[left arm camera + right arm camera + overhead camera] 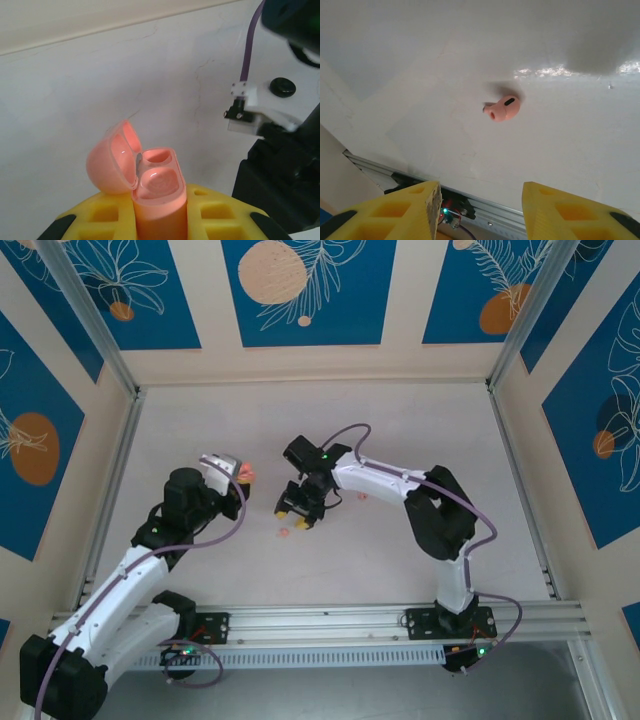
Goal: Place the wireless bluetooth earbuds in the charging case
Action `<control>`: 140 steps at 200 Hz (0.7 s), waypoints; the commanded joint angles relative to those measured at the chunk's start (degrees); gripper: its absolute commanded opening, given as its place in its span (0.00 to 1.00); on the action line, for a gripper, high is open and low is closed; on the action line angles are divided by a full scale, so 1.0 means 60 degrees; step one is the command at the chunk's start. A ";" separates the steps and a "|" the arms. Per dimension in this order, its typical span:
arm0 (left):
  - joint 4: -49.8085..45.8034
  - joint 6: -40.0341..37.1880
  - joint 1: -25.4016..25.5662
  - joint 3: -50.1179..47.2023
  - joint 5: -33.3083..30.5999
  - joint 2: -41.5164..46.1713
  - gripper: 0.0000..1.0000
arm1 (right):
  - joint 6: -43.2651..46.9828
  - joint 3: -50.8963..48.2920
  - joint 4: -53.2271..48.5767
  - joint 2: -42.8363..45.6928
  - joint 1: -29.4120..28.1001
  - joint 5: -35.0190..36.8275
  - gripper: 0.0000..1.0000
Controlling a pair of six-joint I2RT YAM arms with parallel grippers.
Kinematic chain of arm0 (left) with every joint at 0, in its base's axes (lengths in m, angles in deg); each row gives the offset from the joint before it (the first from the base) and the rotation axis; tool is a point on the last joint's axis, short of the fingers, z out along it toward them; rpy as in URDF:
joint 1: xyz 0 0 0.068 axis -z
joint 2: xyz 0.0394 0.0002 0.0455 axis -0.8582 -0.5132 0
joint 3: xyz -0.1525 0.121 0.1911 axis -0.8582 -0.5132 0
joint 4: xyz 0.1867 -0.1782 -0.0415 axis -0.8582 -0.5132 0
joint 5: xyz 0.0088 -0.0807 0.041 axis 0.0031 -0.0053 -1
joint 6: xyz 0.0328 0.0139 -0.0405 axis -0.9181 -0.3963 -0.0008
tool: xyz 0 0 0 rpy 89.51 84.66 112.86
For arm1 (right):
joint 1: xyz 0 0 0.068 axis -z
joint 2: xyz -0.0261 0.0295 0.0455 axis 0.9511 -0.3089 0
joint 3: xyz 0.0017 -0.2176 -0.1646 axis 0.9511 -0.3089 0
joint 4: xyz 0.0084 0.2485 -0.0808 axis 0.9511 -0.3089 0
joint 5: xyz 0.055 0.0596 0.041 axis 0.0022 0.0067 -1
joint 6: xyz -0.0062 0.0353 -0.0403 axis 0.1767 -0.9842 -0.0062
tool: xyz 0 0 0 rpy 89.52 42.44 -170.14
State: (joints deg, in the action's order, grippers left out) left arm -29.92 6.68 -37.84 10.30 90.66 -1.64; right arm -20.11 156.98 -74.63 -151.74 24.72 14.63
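The salmon-pink charging case (pixel 159 202) stands upright between the yellow fingers (pixel 220 215) of my left gripper (pixel 160 212), which is shut on it. Its lid (pixel 107 165) is flipped open to the left, and both wells look empty. From above, the case (pixel 247 475) sits at the tip of the left arm. One pale-pink earbud (pixel 502 107) lies on the table ahead of my right gripper (pixel 480 202), whose yellow fingers stand apart with nothing between them. In the top view that earbud (pixel 285 533) lies just below the right gripper (pixel 294 513). A second earbud (pixel 362 494) lies beside the right forearm.
The right arm's black and white wrist (pixel 280 150) is close to the case on the left gripper's right. The aluminium rail (pixel 330 620) runs along the near edge, and frame posts (pixel 100 330) stand at the back corners.
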 commanded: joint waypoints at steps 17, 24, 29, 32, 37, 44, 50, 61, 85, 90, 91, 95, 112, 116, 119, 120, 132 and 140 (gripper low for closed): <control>-0.0201 -0.0149 -0.0148 -0.0049 -0.0252 0.0207 0.16 | -0.0817 0.0382 0.0000 -0.0680 -0.0077 -0.0654 0.44; -0.0192 -0.0151 -0.0148 -0.0049 -0.0240 0.0195 0.16 | -0.0899 0.0385 0.0076 -0.0781 -0.0087 -0.0674 0.44; -0.0179 -0.0151 -0.0148 -0.0055 -0.0230 0.0194 0.16 | -0.0946 0.0403 0.0120 -0.0858 -0.0080 -0.0684 0.44; -0.0163 -0.0151 -0.0148 -0.0061 -0.0223 0.0194 0.16 | -0.0969 0.0410 0.0153 -0.0900 -0.0074 -0.0709 0.44; -0.0151 -0.0151 -0.0148 -0.0062 -0.0211 0.0194 0.16 | -0.1002 0.0421 0.0218 -0.0967 -0.0061 -0.0758 0.44; -0.0141 -0.0152 -0.0148 -0.0069 -0.0194 0.0187 0.16 | -0.1032 0.0474 0.0288 -0.1065 -0.0051 -0.0795 0.44; -0.0120 -0.0151 -0.0146 -0.0069 -0.0192 0.0180 0.16 | -0.1052 0.0535 0.0302 -0.1156 -0.0014 -0.0829 0.44; -0.0088 -0.0136 -0.0148 -0.0080 -0.0164 0.0165 0.16 | -0.1050 0.0656 0.0285 -0.1284 0.0001 -0.0834 0.44; -0.0045 -0.0151 -0.0148 -0.0081 -0.0148 0.0143 0.16 | -0.0996 0.0875 0.0096 -0.1527 0.0000 -0.0834 0.45; -0.0053 -0.0151 -0.0148 -0.0081 -0.0148 0.0135 0.16 | -0.0982 0.0878 0.0088 -0.1564 -0.0012 -0.0834 0.45; -0.0049 -0.0151 -0.0141 -0.0080 -0.0148 0.0135 0.16 | -0.0989 0.0879 0.0090 -0.1569 -0.0013 -0.0834 0.45; -0.0033 -0.0152 -0.0147 -0.0086 -0.0149 0.0141 0.16 | -0.0995 0.0869 0.0079 -0.1585 -0.0021 -0.0833 0.45; -0.0016 -0.0140 -0.0148 -0.0099 -0.0156 0.0135 0.16 | -0.1010 0.0857 0.0050 -0.1701 -0.0075 -0.0891 0.44; -0.0020 -0.0137 -0.0148 -0.0105 -0.0149 0.0135 0.16 | -0.1010 0.0865 0.0057 -0.1739 -0.0087 -0.0919 0.44; -0.0014 -0.0136 -0.0148 -0.0115 -0.0145 0.0135 0.16 | -0.1010 0.0878 0.0057 -0.1761 -0.0106 -0.0934 0.44; -0.0014 -0.0136 -0.0141 -0.0111 -0.0139 0.0135 0.16 | -0.1010 0.0871 0.0053 -0.1770 -0.0111 -0.0950 0.44; 0.0001 -0.0125 -0.0140 -0.0124 -0.0127 0.0135 0.16 | -0.0996 0.0921 0.0007 -0.1862 -0.0157 -0.0972 0.43; 0.0002 -0.0122 -0.0147 -0.0125 -0.0125 0.0148 0.17 | -0.0973 0.0950 -0.0041 -0.1916 -0.0186 -0.0981 0.42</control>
State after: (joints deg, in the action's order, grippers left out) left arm -30.51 6.66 -37.91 10.22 89.85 -1.31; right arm -24.74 160.96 -72.75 -161.40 24.44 10.85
